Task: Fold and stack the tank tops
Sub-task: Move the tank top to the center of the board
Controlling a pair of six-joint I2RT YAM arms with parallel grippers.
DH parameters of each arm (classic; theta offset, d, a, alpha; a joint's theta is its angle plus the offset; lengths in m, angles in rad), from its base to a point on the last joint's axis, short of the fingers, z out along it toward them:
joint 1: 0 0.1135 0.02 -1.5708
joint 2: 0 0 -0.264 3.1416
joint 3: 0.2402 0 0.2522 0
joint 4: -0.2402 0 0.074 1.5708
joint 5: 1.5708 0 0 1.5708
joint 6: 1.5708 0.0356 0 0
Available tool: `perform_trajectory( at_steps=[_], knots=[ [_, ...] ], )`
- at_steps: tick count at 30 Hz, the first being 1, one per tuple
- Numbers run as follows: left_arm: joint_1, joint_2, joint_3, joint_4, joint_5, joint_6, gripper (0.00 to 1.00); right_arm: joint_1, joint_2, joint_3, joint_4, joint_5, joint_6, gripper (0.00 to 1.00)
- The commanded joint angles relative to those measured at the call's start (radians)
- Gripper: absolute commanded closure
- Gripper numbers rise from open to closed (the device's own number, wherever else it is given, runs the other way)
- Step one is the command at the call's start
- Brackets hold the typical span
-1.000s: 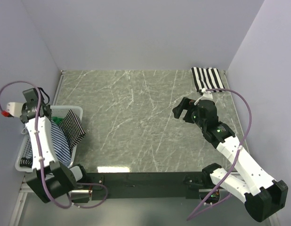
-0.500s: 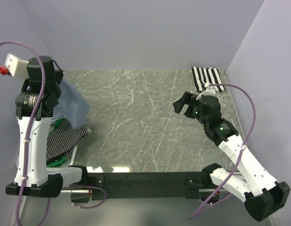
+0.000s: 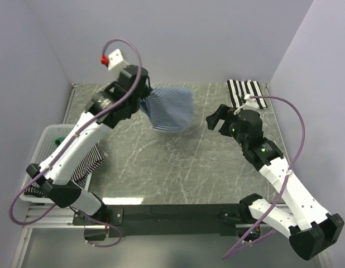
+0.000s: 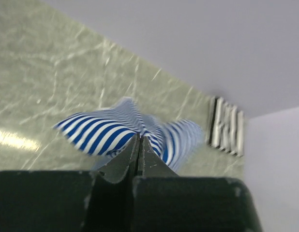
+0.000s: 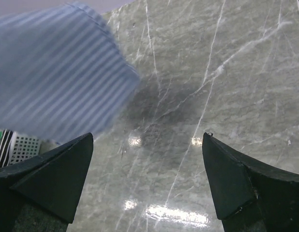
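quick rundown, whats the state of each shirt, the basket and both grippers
blue-striped tank top: lifted, hanging bunched above the table
left gripper: shut on the blue-striped tank top
right gripper: open, empty
black-and-white tank top: folded flat at the far right corner
basket: upright, holding clothes
dark striped top: crumpled, draped over the basket rim

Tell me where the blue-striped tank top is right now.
In the top view the blue-striped tank top hangs from the shut left gripper above the table's far middle, left of the open right gripper and the folded black-and-white top.
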Motion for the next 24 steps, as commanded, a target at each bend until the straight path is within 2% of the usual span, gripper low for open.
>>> perform_trajectory(
  at_steps=[1,4,7,8,9,11,12,15,18,24],
  knots=[
    [0.004,-0.016,-0.107,0.098,0.062,-0.007,0.99,0.002,0.001,0.015,0.025,0.027,-0.007,0.00],
    [0.066,0.040,-0.177,0.156,0.198,-0.007,0.99,0.002,0.012,-0.042,0.051,0.012,-0.009,0.00],
    [0.128,0.163,-0.186,0.222,0.456,0.054,0.96,0.009,0.036,-0.131,0.103,-0.028,0.014,0.00],
    [0.149,0.236,-0.175,0.219,0.501,0.069,0.93,0.016,0.040,-0.161,0.124,-0.034,0.020,0.01],
    [0.152,0.263,-0.162,0.219,0.563,0.083,0.83,0.022,0.046,-0.189,0.166,-0.042,0.034,0.01],
    [0.156,0.292,-0.171,0.222,0.585,0.106,0.72,0.056,0.063,-0.263,0.193,-0.045,0.052,0.01],
    [0.154,0.283,-0.224,0.262,0.608,0.108,0.64,0.074,0.067,-0.283,0.212,-0.044,0.069,0.01],
    [0.157,0.205,-0.368,0.330,0.602,0.103,0.54,0.174,0.083,-0.381,0.253,-0.007,0.106,0.01],
    [0.156,0.150,-0.471,0.314,0.573,0.092,0.52,0.255,0.107,-0.419,0.284,0.044,0.151,0.03],
    [0.081,-0.034,-0.756,0.244,0.388,-0.061,0.52,0.263,0.202,-0.410,0.344,0.123,0.181,0.06]
  ],
)
